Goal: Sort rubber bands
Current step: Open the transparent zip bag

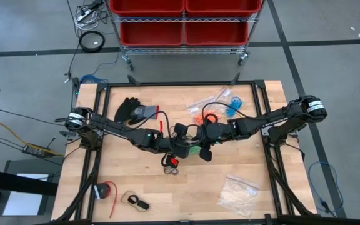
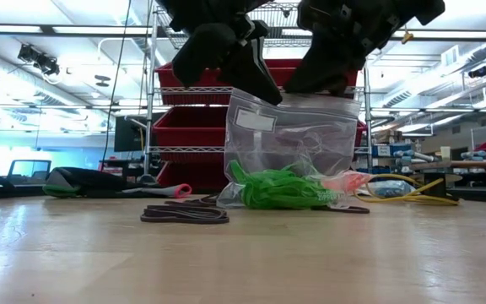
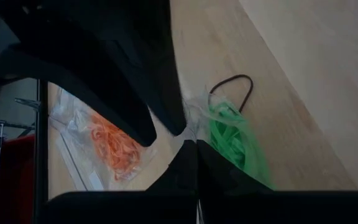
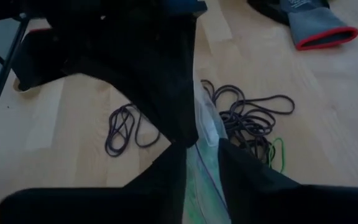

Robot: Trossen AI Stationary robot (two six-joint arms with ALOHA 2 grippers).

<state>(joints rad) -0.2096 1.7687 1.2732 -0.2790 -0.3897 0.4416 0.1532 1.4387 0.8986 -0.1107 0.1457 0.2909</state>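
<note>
Clear plastic bag (image 2: 289, 139) of green rubber bands (image 2: 277, 190) hangs at table centre, pinched along its top edge by both grippers.
Left gripper (image 3: 188, 138) is clamped tight on the bag's rim; right gripper (image 4: 201, 146) straddles the same rim with a narrow gap, the film between its fingers. Both arms hide most of the bag from above, and the green loops are too tangled to count. Black rubber bands (image 4: 253, 115) lie loose on the wood at about 8 and 10 o'clock of the bag, in two clumps. One bag of orange bands (image 3: 114, 143) and one of blue bands (image 1: 232, 106) rest toward 1 o'clock; one grey glove (image 1: 136, 111) lies at 10 o'clock.
</note>
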